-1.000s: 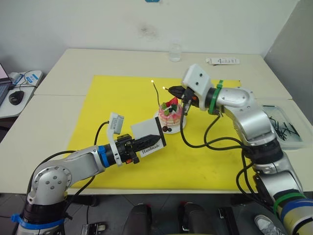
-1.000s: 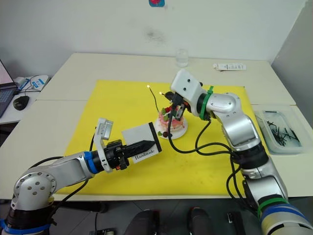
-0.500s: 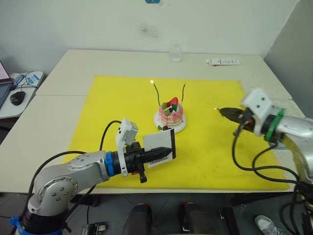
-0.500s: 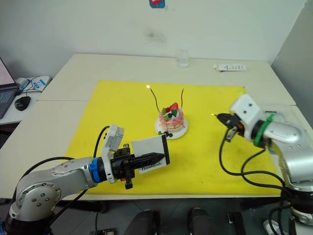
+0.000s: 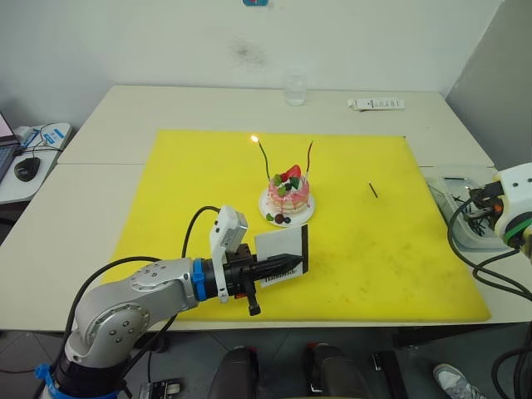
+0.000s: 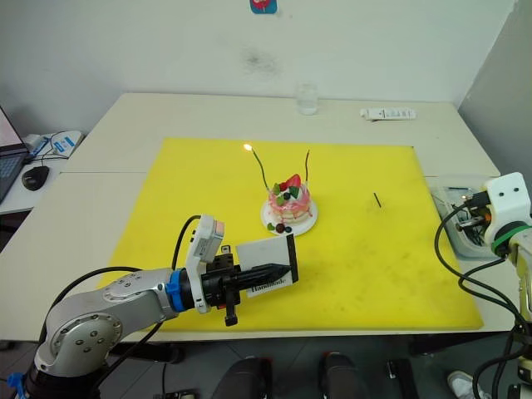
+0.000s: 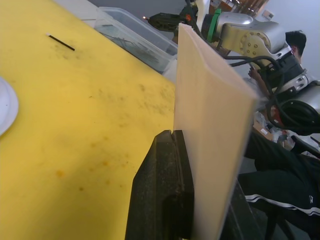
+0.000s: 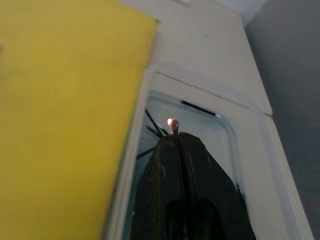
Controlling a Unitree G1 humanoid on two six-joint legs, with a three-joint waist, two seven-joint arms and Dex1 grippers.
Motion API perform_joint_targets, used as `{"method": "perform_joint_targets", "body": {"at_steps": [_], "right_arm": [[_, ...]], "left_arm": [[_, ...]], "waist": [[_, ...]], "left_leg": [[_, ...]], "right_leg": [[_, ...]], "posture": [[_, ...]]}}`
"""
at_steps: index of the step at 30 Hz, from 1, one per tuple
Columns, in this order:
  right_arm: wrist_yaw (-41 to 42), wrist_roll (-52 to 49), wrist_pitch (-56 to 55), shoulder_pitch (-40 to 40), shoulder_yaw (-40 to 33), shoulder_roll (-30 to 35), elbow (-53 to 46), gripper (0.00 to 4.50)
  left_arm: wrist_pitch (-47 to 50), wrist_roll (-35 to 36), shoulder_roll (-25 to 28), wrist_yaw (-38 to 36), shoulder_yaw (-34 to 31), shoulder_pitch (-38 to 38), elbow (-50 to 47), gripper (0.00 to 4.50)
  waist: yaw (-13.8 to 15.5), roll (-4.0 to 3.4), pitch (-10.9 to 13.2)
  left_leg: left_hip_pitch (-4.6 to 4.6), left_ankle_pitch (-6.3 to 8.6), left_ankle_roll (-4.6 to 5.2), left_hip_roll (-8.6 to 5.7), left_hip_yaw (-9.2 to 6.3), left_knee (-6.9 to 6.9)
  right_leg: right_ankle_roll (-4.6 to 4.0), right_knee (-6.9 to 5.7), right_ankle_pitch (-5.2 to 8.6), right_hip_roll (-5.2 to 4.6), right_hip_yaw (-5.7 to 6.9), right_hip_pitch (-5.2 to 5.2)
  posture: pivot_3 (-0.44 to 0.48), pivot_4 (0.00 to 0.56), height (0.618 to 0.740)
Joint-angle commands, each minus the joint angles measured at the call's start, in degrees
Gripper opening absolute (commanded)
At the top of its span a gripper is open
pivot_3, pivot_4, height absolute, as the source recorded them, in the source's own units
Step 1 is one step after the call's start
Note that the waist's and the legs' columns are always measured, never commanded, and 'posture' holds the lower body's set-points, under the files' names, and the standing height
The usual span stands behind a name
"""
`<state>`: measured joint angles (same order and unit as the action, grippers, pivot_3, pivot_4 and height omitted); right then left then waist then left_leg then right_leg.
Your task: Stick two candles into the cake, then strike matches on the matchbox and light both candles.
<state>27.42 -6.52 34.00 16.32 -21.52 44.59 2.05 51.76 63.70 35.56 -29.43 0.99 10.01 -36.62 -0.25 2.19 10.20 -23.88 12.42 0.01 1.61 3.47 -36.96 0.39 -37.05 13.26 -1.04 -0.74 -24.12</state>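
The cake (image 5: pixel 288 191) sits on its small white plate (image 5: pixel 304 218) in the middle of the yellow mat. Two thin candles stand in it. The left candle (image 5: pixel 264 160) carries a small flame at its tip, and the right candle (image 5: pixel 310 155) shows no flame. My left gripper (image 5: pixel 284 264) is shut on the white matchbox (image 5: pixel 278 248), holding it on edge just in front of the cake. My right gripper (image 8: pixel 176 136) is shut on a match (image 8: pixel 174 128) with a glowing tip, over a clear tray (image 8: pixel 190 82) at the table's right. Another match (image 5: pixel 373 190) lies on the mat.
The yellow mat (image 5: pixel 199 183) covers the table's middle. A glass (image 5: pixel 295 90) and a white tube (image 5: pixel 376 104) stand near the far edge. The clear tray (image 6: pixel 441 194) holds several matches. A mouse (image 5: pixel 27 168) lies far left. A seated person (image 7: pixel 296 42) is on the near side of the table.
My right arm has swung from the cake out to the tray at the right. A match now lies on the mat where it passed. My left gripper has carried the matchbox slightly right.
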Motion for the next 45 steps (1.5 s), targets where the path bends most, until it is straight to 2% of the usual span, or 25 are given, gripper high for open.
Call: {"method": "perform_joint_targets", "body": {"at_steps": [1, 5, 7, 9, 18, 19, 24, 27, 34, 45], "right_arm": [[-0.66, 0.04, -1.63, 0.66, -2.03, 1.94, 2.28, 0.01], [-0.9, -0.33, -2.16, 1.18, -1.69, 1.85, 3.91, 0.01], [-1.23, -0.83, -1.94, 1.87, -2.06, 1.58, 4.78, 0.43], [-1.71, -0.79, -2.51, 2.28, -2.25, 1.77, 6.08, 0.97], [-2.09, -1.94, -6.75, 3.58, -1.83, 1.09, 5.77, 4.28], [-1.47, -2.68, -7.87, 3.95, -1.52, 0.52, 4.94, 4.47], [4.2, -9.36, -6.68, 5.13, 1.99, -4.58, -0.88, 4.47], [4.02, -9.11, -5.81, 6.23, 5.32, -7.1, -0.87, 4.47], [0.2, -4.99, -5.88, 12.17, 11.92, -11.29, 7.72, 4.47], [-1.17, -4.23, -10.1, 19.14, 13.63, -17.71, 20.0, 4.47]], "left_arm": [[-1.39, -0.82, -0.93, 0.12, 0.37, 0.45, -1.92, 0.0], [-1.19, -0.93, -1.53, 0.69, 0.26, -0.19, -2.55, 0.0], [-1.07, -0.88, -1.58, 0.89, 0.13, -0.35, -2.69, 0.0], [-1.01, -0.8, -1.49, 1.14, -0.14, -0.62, -2.77, 0.0], [-0.91, -0.4, -1.44, 1.44, -0.63, -0.73, -2.68, 0.0], [-0.91, -0.47, -1.47, 1.39, -0.56, -0.69, -2.63, 0.0], [-0.79, -0.54, -1.4, 1.1, -0.38, -0.6, -2.57, 0.0], [-0.6, -0.4, -1.25, 1.06, -0.43, -0.23, -2.49, 0.0], [-0.19, -0.11, -0.77, 1.27, -0.93, 0.12, -2.5, 0.0], [-0.06, 0.01, -0.58, 2.05, -1.26, 0.07, -3.08, 0.0]], "waist": [[0.02, 0.0, 0.0], [0.03, -0.02, -0.01], [-0.01, -0.02, -0.01], [-0.01, -0.03, -0.02], [-0.06, -0.05, -0.03], [-0.11, -0.05, -0.03], [-0.23, -0.06, -0.03], [-0.2, -0.06, -0.03], [-0.2, -0.06, -0.03], [-0.25, -0.06, -0.03]], "left_leg": [[0.0, 0.0, 0.0, 0.0, -0.01, 0.0], [0.0, 0.0, 0.0, -0.01, -0.01, 0.0], [0.0, 0.0, 0.0, 0.0, -0.01, 0.0], [0.0, 0.0, 0.01, 0.0, -0.01, 0.0], [0.01, 0.0, 0.01, -0.02, 0.01, -0.02], [0.01, 0.0, 0.01, -0.02, 0.01, -0.02], [0.04, 0.0, 0.01, 0.06, -0.04, -0.02], [0.03, 0.0, 0.01, 0.08, -0.07, -0.01], [0.01, 0.0, 0.01, -0.01, 0.02, -0.05], [0.0, 0.0, 0.01, 0.03, -0.01, -0.02]], "right_leg": [[0.01, 0.0, 0.0, 0.01, 0.01, 0.0], [0.25, 0.01, -0.14, 0.03, 0.0, 0.01], [0.27, 0.0, -0.14, 0.03, 0.0, 0.01], [0.27, 0.0, -0.15, 0.03, 0.0, 0.01], [0.28, 0.0, -0.15, 0.04, -0.03, 0.01], [0.29, -0.01, -0.16, 0.04, -0.03, 0.01], [0.39, -0.04, -0.22, 0.16, -0.02, 0.02], [0.41, -0.04, -0.23, 0.17, 0.01, 0.03], [0.41, -0.01, -0.24, 0.09, -0.06, 0.02], [0.41, -0.03, -0.25, 0.12, -0.05, 0.01]], "posture": [[0.0, 0.15, 0.74], [0.0, 0.15, 0.74], [0.0, 0.15, 0.74], [0.0, 0.15, 0.74], [0.0, 0.15, 0.74], [0.0, 0.15, 0.74], [0.0, 0.15, 0.74], [0.0, 0.15, 0.74], [0.0, 0.15, 0.74], [0.0, 0.15, 0.74]]}}
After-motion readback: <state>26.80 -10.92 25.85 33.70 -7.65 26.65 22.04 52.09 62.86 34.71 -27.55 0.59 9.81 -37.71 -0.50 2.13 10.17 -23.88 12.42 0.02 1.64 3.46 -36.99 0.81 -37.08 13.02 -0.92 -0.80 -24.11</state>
